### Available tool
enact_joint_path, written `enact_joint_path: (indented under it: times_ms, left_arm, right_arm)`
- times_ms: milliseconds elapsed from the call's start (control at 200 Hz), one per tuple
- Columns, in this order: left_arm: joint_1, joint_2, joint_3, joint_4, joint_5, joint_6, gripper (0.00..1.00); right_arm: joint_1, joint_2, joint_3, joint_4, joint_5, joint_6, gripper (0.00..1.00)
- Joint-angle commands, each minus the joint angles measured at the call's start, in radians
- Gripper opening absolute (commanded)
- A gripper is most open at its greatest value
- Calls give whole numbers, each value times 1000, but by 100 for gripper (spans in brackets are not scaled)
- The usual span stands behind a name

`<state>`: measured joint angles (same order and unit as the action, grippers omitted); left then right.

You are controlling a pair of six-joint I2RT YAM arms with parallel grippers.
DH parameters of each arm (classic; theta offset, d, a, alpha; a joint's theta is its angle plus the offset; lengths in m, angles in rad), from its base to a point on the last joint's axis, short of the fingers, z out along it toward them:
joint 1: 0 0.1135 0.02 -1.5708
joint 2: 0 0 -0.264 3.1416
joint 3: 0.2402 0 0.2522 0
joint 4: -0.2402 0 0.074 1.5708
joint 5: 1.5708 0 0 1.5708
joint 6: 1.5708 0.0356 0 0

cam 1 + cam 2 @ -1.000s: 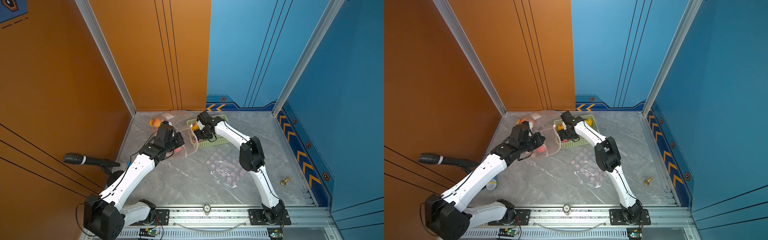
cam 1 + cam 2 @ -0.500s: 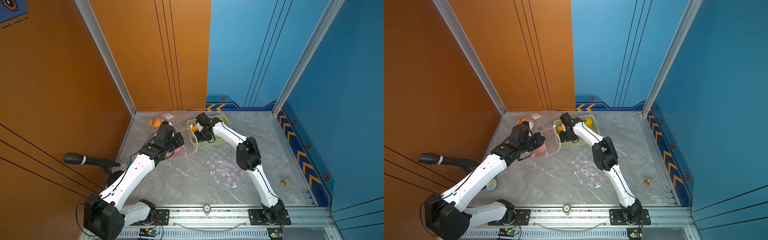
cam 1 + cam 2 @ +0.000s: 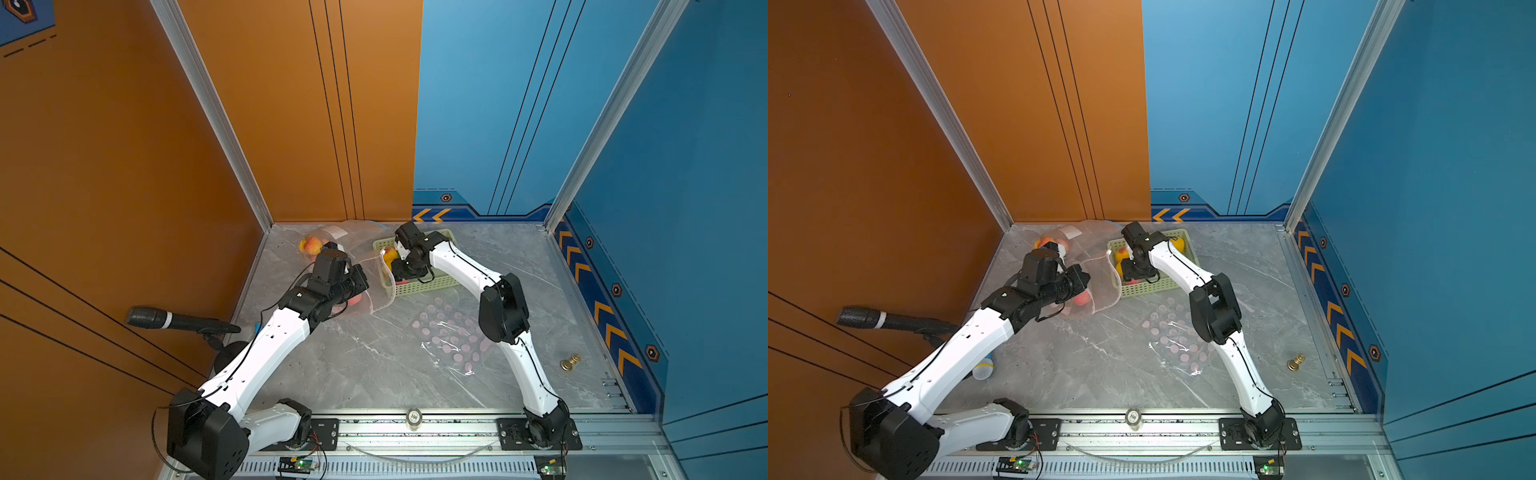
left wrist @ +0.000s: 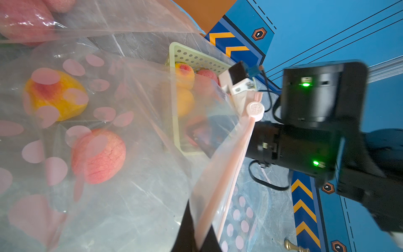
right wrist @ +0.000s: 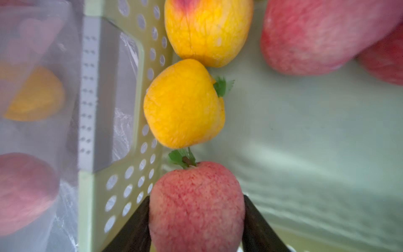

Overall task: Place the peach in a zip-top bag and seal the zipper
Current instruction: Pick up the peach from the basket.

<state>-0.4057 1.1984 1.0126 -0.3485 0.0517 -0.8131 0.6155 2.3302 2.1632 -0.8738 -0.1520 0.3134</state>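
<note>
A clear zip-top bag point(image 3: 372, 286) point(image 3: 1100, 286) with pink dots stands open beside the green basket point(image 3: 432, 284). My left gripper point(image 4: 197, 242) is shut on its pink zipper strip point(image 4: 229, 165), holding the mouth up. Inside the bag lie a red peach point(image 4: 99, 156) and a yellow one point(image 4: 56, 93). My right gripper point(image 5: 196, 197) reaches down into the basket point(image 5: 130, 185). Its fingers press both sides of a red peach point(image 5: 196, 213) resting by the basket wall. Two yellow peaches point(image 5: 184, 104) lie beyond it.
A second dotted bag point(image 3: 449, 336) lies flat on the grey table in front of the basket. Another bag with fruit point(image 3: 311, 245) sits in the back corner. A microphone point(image 3: 166, 320) juts in from the left wall. A small brass piece point(image 3: 569, 363) stands at the right.
My right gripper has narrowed onto the red peach in the basket. The left arm and the bag have stayed where they were.
</note>
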Motion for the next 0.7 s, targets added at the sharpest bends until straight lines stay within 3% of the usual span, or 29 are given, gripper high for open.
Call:
enact_joint_path:
  times_ms: [0, 400, 696]
  left_arm:
    - [10, -20, -20, 3, -20, -3, 0]
    - [13, -18, -29, 17, -27, -4, 0]
    - [14, -7, -11, 25, -25, -5, 0]
  right_arm:
    - [6, -177, -67, 81, 38, 11, 35]
    - [79, -507, -320, 321, 47, -5, 35]
    - [220, -571, -421, 364, 118, -19, 35]
